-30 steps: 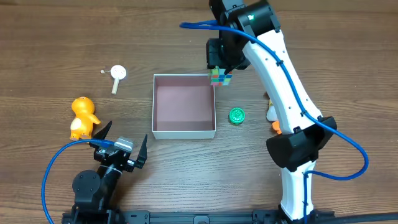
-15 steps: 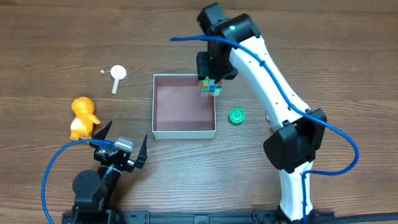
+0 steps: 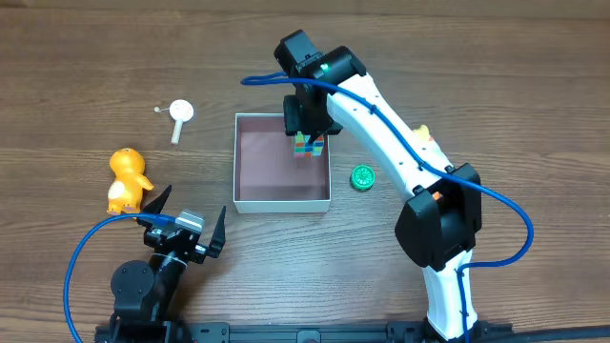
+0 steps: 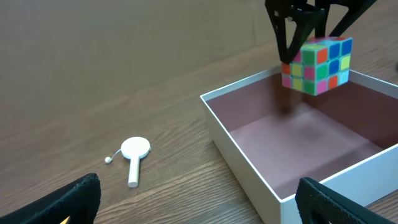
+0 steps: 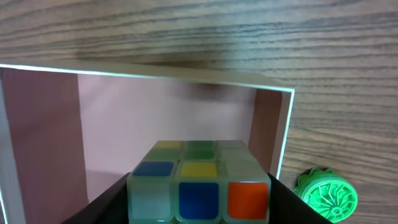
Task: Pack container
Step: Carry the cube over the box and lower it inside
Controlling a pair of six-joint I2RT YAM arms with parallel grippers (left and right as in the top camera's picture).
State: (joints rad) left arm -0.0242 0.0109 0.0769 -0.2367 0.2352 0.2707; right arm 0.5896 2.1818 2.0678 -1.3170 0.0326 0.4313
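The left fingers (image 3: 188, 217) are spread wide and hold nothing, low at the near side of the table (image 3: 496, 57). Past them sits the box (image 3: 235, 176). The right fingers (image 3: 307, 136) pinch the cube (image 4: 318, 64) over the box's far right part. Its pink floor lies right below, so the cube only needs to go down.

— We see a table (image 3: 76, 57) of brown wood, its grain plain and its finish matt.
— We agree. The container (image 4: 242, 165) looks like thin card to us: white walls, a dull pink floor with no shine.
— The cube (image 4: 317, 62) we take for plastic, its coloured faces smooth and slightly glossy.
— So too the green wheel (image 5: 326, 190), ribbed plastic. The orange duck (image 3: 127, 176) looks smooth and a little shiny. The arm's white shell (image 3: 376, 119) is glossy, its blue cable (image 3: 69, 276) smooth.
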